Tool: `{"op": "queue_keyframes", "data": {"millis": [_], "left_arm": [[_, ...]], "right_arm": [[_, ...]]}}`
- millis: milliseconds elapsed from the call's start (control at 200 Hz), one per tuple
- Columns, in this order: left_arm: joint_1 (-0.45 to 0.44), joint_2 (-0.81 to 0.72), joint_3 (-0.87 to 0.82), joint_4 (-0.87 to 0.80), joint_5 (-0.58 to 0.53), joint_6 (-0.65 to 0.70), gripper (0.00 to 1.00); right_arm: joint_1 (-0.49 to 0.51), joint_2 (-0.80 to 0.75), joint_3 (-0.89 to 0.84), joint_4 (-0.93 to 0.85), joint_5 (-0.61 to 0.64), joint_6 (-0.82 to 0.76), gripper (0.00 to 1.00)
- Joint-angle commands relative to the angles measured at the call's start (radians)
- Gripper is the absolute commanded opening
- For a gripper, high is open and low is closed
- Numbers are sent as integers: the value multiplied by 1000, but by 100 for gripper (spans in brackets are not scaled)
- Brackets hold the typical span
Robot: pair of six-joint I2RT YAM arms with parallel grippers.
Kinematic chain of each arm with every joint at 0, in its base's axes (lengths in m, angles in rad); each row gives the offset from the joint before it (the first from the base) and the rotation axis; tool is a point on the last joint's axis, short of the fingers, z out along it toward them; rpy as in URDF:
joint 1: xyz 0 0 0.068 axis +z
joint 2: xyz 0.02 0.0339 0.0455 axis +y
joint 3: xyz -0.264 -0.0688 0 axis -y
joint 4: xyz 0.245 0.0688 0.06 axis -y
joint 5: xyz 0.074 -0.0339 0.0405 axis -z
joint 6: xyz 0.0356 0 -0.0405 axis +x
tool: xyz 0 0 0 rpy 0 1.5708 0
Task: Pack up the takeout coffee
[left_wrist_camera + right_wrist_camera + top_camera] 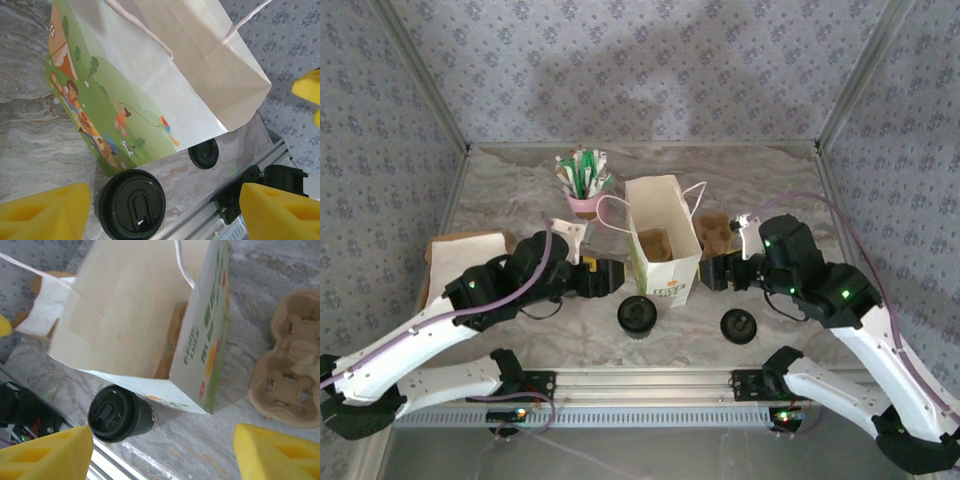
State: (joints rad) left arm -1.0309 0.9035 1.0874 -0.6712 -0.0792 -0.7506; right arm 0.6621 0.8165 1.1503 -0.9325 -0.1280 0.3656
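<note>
- Standing upright on the marble table [520,190], the lidded takeout coffee [637,315] sits just in front of the near face of the white bag [665,235], outside it.
- The bag stands upright with its top open. Its printed face is turned toward the arms, and its cord handles [610,205] hang loose.
- A loose black lid [739,326] lies flat on the table to the right of the takeout coffee, near the bag's right front corner and apart from both.
- The left gripper [613,275] is level with the bag's left side. Its yellow fingers [45,212] are spread wide and hold nothing.
- The right gripper [712,272] is level with the bag's right side. Its fingers [280,455] are likewise wide apart and empty.
- Whether either gripper touches the bag cannot be told.
- A cardboard cup carrier [287,375] lies flat behind the right gripper.
- A pink cup [583,203] of paper sticks stands behind the bag on the left.
</note>
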Motion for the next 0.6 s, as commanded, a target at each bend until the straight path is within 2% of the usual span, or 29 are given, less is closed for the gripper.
{"op": "queue_keyframes", "data": {"millis": [0, 195, 445, 595], "left_arm": [[-9, 9, -14, 51, -18, -4, 75], [-9, 36, -48, 65, -16, -19, 71], [-11, 32, -124, 139, -46, -36, 70], [-10, 49, -150, 186, -57, -35, 70]], "right_arm": [[-8, -11, -36, 27, -7, -24, 74], [-9, -30, -152, 81, -11, -7, 64], [-8, -86, -332, 232, -23, 46, 54], [-7, -85, -406, 298, -29, 64, 52]]}}
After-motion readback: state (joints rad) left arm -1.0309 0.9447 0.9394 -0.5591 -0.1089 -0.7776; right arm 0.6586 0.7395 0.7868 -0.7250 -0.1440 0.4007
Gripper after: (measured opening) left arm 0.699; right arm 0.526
